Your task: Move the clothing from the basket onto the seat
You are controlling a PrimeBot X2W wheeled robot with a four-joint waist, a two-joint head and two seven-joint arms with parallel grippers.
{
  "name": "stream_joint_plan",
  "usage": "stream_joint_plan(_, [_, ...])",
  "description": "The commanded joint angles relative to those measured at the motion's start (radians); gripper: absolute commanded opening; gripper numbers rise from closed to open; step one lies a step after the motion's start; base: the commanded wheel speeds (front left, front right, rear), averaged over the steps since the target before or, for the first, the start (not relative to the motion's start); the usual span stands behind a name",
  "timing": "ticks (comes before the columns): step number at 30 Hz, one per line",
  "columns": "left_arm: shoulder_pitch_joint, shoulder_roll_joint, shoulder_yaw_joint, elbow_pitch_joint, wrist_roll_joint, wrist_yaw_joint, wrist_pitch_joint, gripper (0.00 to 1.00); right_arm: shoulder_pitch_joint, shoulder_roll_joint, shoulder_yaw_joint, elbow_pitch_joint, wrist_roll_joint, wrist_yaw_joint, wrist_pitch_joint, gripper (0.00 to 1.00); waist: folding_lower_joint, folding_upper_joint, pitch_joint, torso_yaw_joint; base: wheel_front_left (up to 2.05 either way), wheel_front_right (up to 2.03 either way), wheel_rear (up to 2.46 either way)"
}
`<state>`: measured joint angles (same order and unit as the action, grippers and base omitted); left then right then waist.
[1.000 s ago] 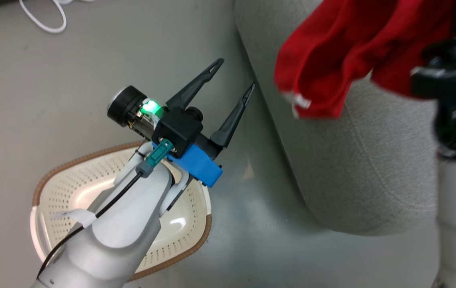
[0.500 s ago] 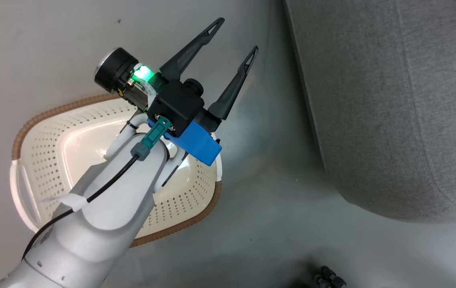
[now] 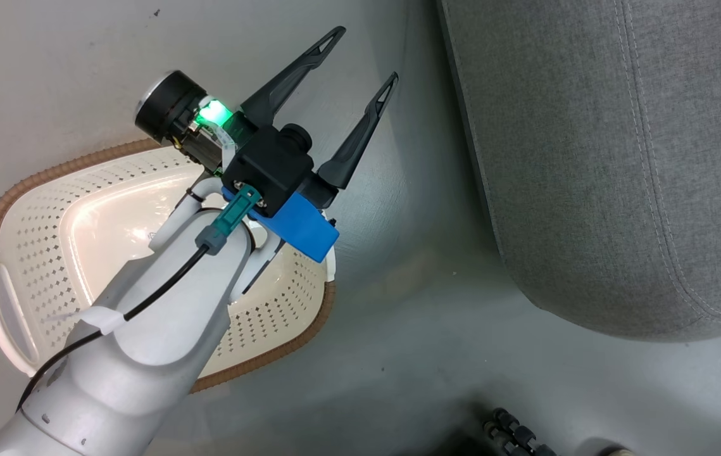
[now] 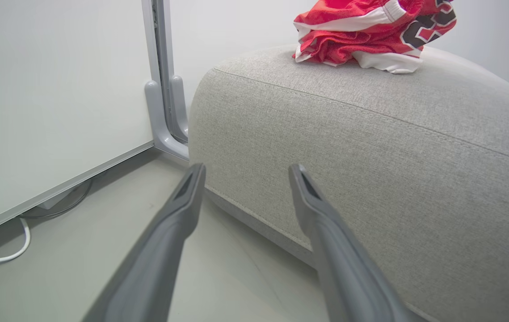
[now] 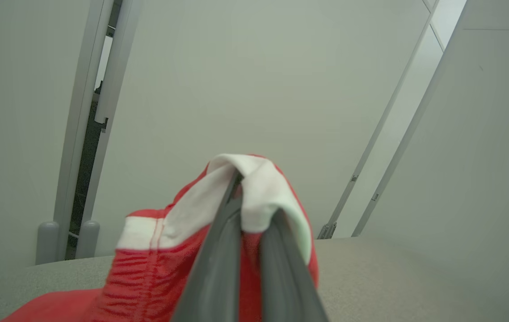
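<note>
Right wrist view: right fingers [image 5: 218,268] pinch the white band of the clothing [image 5: 147,277] above the seat [image 5: 393,277]. It looks soft, light and limp, so a bunched hem likely grips best. Left fingers [image 4: 165,259] spread, empty.
</note>
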<state>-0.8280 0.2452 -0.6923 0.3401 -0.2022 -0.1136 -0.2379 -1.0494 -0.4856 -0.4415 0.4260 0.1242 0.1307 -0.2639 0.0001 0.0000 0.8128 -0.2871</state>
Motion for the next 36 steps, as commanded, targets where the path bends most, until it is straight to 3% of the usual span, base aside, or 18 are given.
stream_joint_plan(1, [-0.017,0.009,-0.001,-0.007,0.001,0.007,0.005,1.0,0.028,0.024,0.006,0.015,-0.003,0.0,0.0,0.0,-0.0001,0.0,0.001,-0.001,0.0,0.0,0.0])
stream_joint_plan(13, [0.005,0.012,-0.012,-0.011,-0.014,0.019,0.006,1.0,0.1,0.111,0.059,0.122,-0.004,0.0,0.0,0.0,-0.0001,0.0,-0.015,0.007,0.0,0.0,0.0])
stream_joint_plan(14, [0.008,0.011,-0.012,-0.009,-0.016,0.019,0.004,1.0,0.104,0.113,0.051,0.117,-0.003,0.0,0.0,0.22,-0.0001,0.0,-0.022,0.007,0.0,0.0,0.0])
stream_joint_plan(15, [0.013,0.011,-0.012,-0.006,-0.018,0.021,0.002,1.0,0.112,0.12,0.047,0.111,-0.006,0.0,0.0,1.0,-0.0001,0.0,-0.031,0.005,0.0,0.0,0.0])
stream_joint_plan(27, [0.082,-0.021,-0.007,0.032,-0.053,0.031,-0.024,1.0,0.335,0.228,-0.002,0.049,-0.001,0.0,-0.001,1.0,-0.0001,0.0,-0.199,-0.003,0.0,0.0,0.0])
stream_joint_plan(36, [0.174,-0.028,0.057,0.0,-0.078,0.051,-0.028,1.0,0.491,0.299,0.033,-0.038,-0.001,0.0,-0.001,1.0,-0.0001,0.0,-0.326,-0.001,0.0,0.0,0.0])
